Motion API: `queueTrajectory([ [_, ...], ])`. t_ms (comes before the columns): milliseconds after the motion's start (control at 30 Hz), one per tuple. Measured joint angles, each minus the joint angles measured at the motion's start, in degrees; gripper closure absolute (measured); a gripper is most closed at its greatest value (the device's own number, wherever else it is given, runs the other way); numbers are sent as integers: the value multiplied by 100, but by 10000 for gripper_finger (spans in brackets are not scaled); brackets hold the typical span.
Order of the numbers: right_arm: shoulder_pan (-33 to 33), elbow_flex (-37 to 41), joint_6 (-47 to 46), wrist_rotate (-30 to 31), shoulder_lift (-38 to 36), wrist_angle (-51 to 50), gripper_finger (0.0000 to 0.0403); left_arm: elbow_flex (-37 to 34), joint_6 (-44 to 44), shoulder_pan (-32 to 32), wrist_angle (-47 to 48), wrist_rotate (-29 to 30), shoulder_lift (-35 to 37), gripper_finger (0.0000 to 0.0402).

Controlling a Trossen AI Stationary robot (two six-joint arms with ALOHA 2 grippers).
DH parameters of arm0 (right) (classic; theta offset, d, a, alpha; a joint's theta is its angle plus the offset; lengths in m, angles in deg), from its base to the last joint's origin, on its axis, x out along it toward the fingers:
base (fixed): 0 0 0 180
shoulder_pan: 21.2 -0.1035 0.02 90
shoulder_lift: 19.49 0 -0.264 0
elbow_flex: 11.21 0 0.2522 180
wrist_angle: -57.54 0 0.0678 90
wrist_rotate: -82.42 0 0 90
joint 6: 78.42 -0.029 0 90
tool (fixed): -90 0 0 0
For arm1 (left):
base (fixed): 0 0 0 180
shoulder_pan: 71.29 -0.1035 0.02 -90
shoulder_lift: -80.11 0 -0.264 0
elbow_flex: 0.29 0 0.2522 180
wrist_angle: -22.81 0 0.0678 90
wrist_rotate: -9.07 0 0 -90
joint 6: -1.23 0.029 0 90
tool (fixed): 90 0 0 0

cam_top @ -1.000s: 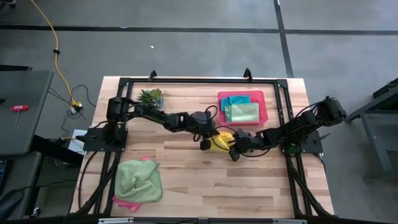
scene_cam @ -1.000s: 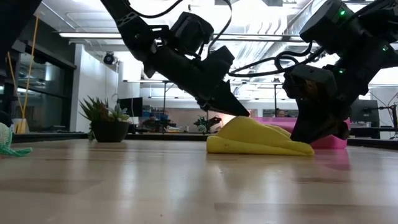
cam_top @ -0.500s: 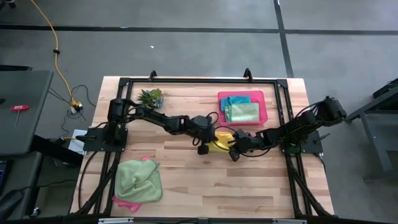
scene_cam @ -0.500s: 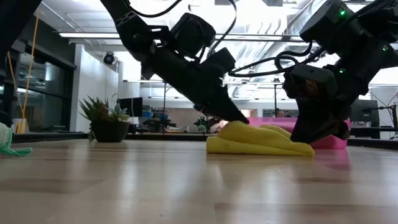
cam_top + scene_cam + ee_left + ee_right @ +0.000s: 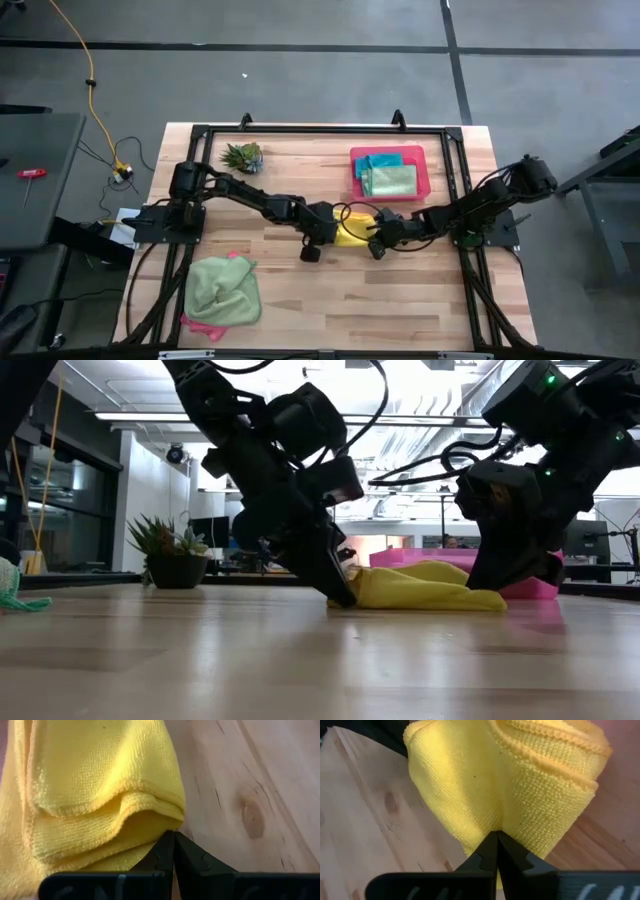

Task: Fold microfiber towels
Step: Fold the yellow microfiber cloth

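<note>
Yellow towel [image 5: 351, 228], folded mid-table [image 5: 420, 290], is flanked by the closed left gripper [image 5: 173, 845] and closed right gripper [image 5: 496, 846].

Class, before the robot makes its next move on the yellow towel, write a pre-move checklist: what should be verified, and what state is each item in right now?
1. Yellow towel lies folded on the table: ok.
2. Left gripper jaws shut, tips at the towel's edge, down at the table surface: ok.
3. Right gripper jaws shut against the towel's other side: ok.
4. Either gripper actually pinching cloth: cannot tell.
5. Pink tray already holds folded teal and green towels, with space on top: ok.
6. Green towel and pink towel heaped unfolded near the left front corner: not ok, still to fold.
</note>
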Motion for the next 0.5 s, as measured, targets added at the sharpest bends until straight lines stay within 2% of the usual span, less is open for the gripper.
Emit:
queueTrajectory([
  [233,24,0,150,210,-644,-66,403,-22,-15,-80,200,86,149,402],
  [500,92,0,221,721,-1316,-696,403,-23,121,-338,389,239,791,401],
])
